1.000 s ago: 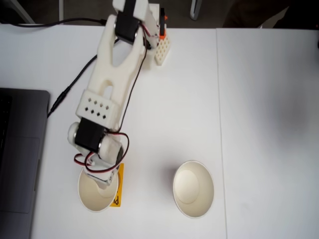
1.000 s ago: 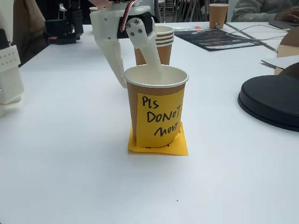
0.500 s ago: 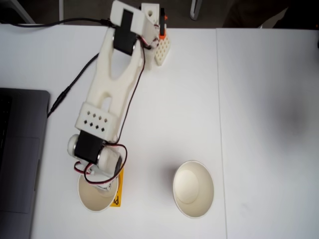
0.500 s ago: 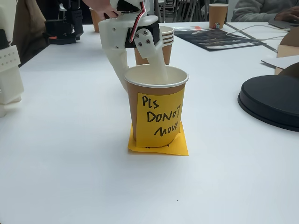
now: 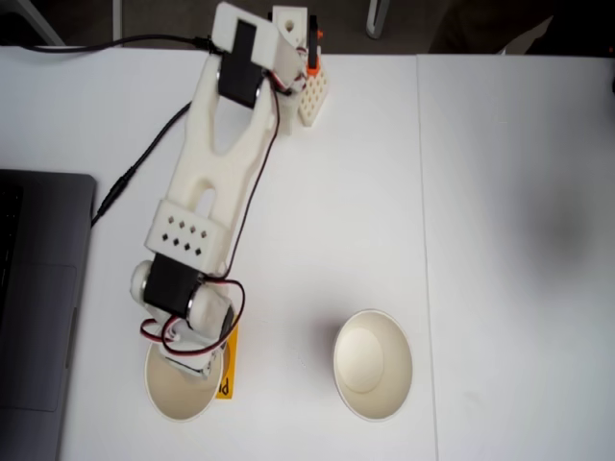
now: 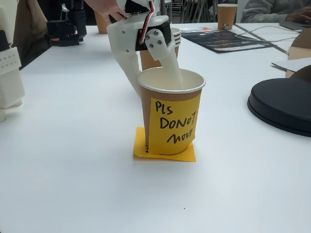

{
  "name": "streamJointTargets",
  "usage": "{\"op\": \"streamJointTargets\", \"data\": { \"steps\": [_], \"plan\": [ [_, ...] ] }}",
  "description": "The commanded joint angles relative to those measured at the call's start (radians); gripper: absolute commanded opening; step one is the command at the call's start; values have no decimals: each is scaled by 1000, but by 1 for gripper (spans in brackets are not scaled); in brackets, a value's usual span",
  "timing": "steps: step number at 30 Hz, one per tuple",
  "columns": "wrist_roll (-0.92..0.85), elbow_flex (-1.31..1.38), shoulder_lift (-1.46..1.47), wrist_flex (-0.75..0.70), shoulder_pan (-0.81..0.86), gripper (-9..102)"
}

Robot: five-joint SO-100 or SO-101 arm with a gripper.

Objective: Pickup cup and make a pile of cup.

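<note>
White worktop surfaces under even indoor light.
The worktop is white, with a straight seam running top to bottom right of centre in a fixed view. A dark laptop lies at its left edge. In a fixed view, a black round disc rests at right; chair legs stand beyond.

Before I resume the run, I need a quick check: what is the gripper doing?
Gripper: part open over the rim of the paper cup, one finger inside, one outside.

A cream-lined brown cup bears a yellow note with black handwriting; white pincer.
</note>
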State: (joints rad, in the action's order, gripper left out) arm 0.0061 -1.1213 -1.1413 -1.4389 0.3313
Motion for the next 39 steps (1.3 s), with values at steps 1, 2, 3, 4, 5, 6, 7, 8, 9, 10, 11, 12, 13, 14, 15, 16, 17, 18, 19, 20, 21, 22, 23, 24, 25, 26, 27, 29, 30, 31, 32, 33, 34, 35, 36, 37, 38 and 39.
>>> {"op": "streamJointTargets", "data": {
  "steps": [1,2,3,4,5,6,7,8,9,10,11,12,13,14,15,16,17,18,19,20,21,22,23,24,25,26,27,29,30,31,32,33,34,35,36,37,38,39],
  "plan": [
    [9,46,-25,18,8,22],
    [9,46,-25,18,8,22],
    [9,46,-25,18,8,22],
    [9,44,-25,18,8,21],
    [9,44,-25,18,8,20],
    [9,44,-23,18,8,18],
    [8,41,-23,18,8,16],
    [5,31,-23,20,8,14],
    [2,17,-25,26,8,11],
    [-2,0,-29,29,8,8],
    [-2,-17,-35,29,8,6],
    [-3,-32,-38,29,8,3],
    [-3,-43,-40,29,8,0],
    [-3,-51,-40,29,8,-2],
    [-3,-57,-40,29,6,-5],
    [-5,-61,-40,29,6,-7],
    [-5,-63,-40,29,6,-8],
    [-5,-66,-41,29,6,-8],
    [-5,-66,-41,29,6,-7],
    [-5,-66,-41,29,6,-7],
    [-5,-66,-44,29,6,-7],
    [-5,-66,-54,29,6,-7],
    [-5,-69,-64,29,6,-7],
    [-5,-69,-72,29,6,-7],
    [-5,-69,-78,29,6,-7],
    [-5,-69,-86,29,5,-7],
    [-5,-69,-92,31,5,-7],
    [-5,-69,-100,31,3,-7],
    [-5,-69,-103,31,3,-7],
    [-5,-69,-109,31,2,-7],
    [-5,-69,-120,25,-3,-7],
    [0,-69,-130,23,-6,-7],
    [-5,-69,-141,18,-8,-7],
    [-5,-71,-152,17,-8,-7],
    [-5,-71,-164,17,-8,-7],
    [-5,-71,-176,17,-8,-7],
    [-5,-71,-187,17,-8,-7],
    [-5,-71,-199,17,-8,-7]
  ]
}}
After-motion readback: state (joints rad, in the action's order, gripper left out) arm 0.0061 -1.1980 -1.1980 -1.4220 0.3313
